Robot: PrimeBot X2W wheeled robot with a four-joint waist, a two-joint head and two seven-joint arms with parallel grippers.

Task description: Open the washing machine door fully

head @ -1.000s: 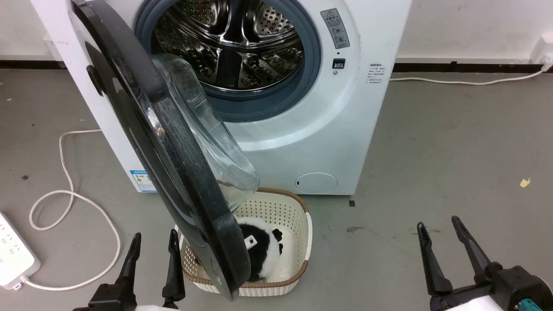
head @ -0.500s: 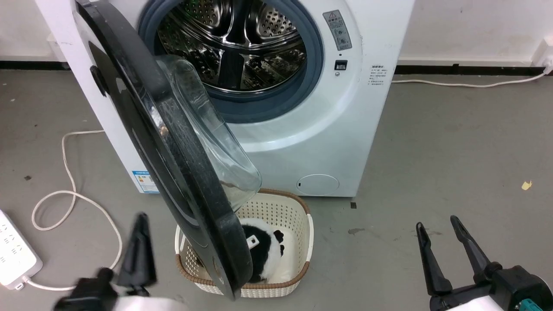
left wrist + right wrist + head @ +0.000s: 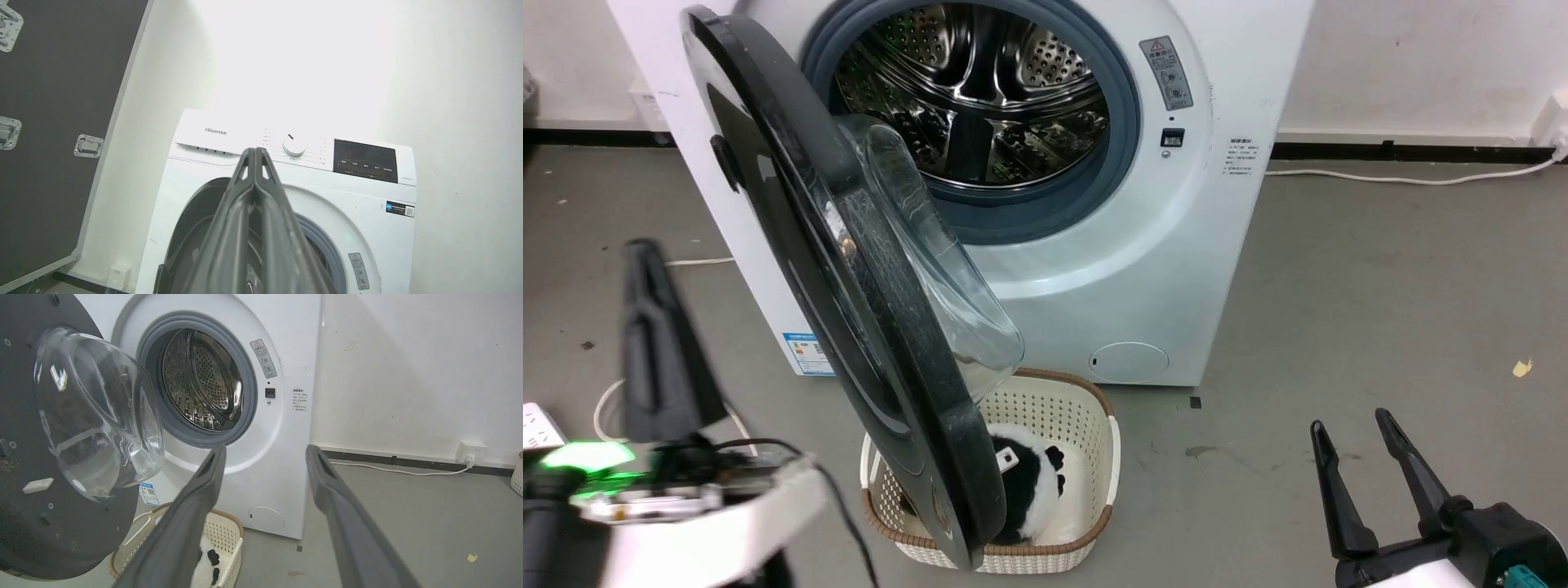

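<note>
The washing machine door (image 3: 890, 367) stands well swung out from the white washing machine (image 3: 1143, 245), hung at my left of the drum opening (image 3: 972, 106), which lies wholly uncovered; its glossy black disc is turned nearly edge-on to my head, the clear glass bowl (image 3: 947, 278) bulging toward my right, and its lower edge hangs above the perforated basket (image 3: 1107, 441) on the floor (image 3: 1380, 286), where a black and white soft thing (image 3: 1025, 482) lies; so I judge the unlatching and most of the swing done, and what is left is the last stretch of the arc, back toward my left until the door will go no farther, though I cannot tell from here how much travel it has; my left pincer (image 3: 645, 253) is raised at my left, on the outer side of the door and apart from it, its two fingers pressed flat together with nothing between them; the left wrist view shows the tips meeting in front of the machine's top panel, just beside its white dial (image 3: 293, 146); my right pincer (image 3: 1352, 420) rests low at my right over the floor, well apart from the door, jaws spread wide and empty; nothing of mine touches the door, so I reckon the last push calls for one pincer to come round to its inner face or rim.
</note>
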